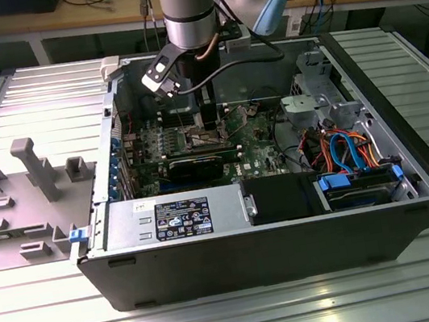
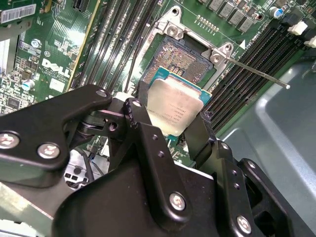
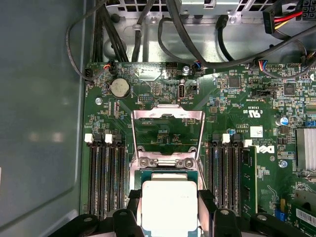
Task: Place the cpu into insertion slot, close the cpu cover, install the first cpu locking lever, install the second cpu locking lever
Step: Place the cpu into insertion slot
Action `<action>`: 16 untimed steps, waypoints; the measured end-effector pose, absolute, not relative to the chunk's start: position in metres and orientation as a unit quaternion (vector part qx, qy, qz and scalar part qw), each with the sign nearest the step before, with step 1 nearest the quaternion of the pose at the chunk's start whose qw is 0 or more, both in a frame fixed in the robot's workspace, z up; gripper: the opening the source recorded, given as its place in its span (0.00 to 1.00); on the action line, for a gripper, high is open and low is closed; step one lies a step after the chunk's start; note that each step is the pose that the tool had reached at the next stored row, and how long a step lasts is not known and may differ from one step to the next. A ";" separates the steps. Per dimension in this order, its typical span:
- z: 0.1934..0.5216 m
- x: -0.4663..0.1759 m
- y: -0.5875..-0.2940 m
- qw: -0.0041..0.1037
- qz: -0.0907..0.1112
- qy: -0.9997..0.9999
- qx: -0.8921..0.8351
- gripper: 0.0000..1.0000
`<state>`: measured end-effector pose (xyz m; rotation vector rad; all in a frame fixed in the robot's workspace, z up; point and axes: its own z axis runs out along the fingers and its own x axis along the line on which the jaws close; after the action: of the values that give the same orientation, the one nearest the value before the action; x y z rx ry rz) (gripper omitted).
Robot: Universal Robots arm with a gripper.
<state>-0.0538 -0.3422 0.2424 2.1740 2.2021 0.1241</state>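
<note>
My gripper (image 2: 170, 117) is shut on the cpu (image 2: 175, 109), a flat square chip with a dull silver top, pinched at two opposite edges by the black fingers (image 2: 197, 136). It hangs tilted just over the near edge of the insertion slot (image 2: 174, 58), whose dark pin field lies bare inside its silver rim. In the first wrist view the cpu (image 3: 169, 205) sits between the fingertips, and the cpu cover (image 3: 168, 114) stands swung up behind it. A thin locking lever (image 2: 256, 74) sticks out free beside the slot. In the exterior view the gripper (image 1: 207, 123) reaches down into the computer case.
Long black memory slots (image 3: 106, 177) flank the socket on both sides. Black cables (image 3: 148, 29) hang along the case wall above the board. The power supply (image 1: 174, 216) and drive cage (image 1: 361, 183) fill the case's front. A grey fixture (image 1: 25, 199) lies at the exterior view's left.
</note>
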 end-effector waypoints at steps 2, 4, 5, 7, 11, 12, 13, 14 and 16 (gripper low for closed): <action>0.242 -0.054 -0.342 0.022 0.040 0.711 0.702 0.54; 0.242 -0.054 -0.342 0.022 0.040 0.711 0.702 0.54; 0.242 -0.054 -0.342 0.022 0.040 0.711 0.702 0.54; 0.242 -0.054 -0.342 0.022 0.040 0.711 0.702 0.54; 0.225 -0.055 -0.342 0.023 0.040 0.711 0.702 0.54; 0.223 -0.055 -0.342 0.022 0.040 0.711 0.702 0.54; 0.222 -0.055 -0.342 0.022 0.040 0.711 0.702 0.54; 0.221 -0.056 -0.342 0.022 0.040 0.711 0.702 0.54; 0.219 -0.058 -0.342 0.022 0.040 0.710 0.702 0.54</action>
<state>-0.0583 -0.3422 0.2188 2.1751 2.2007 0.1237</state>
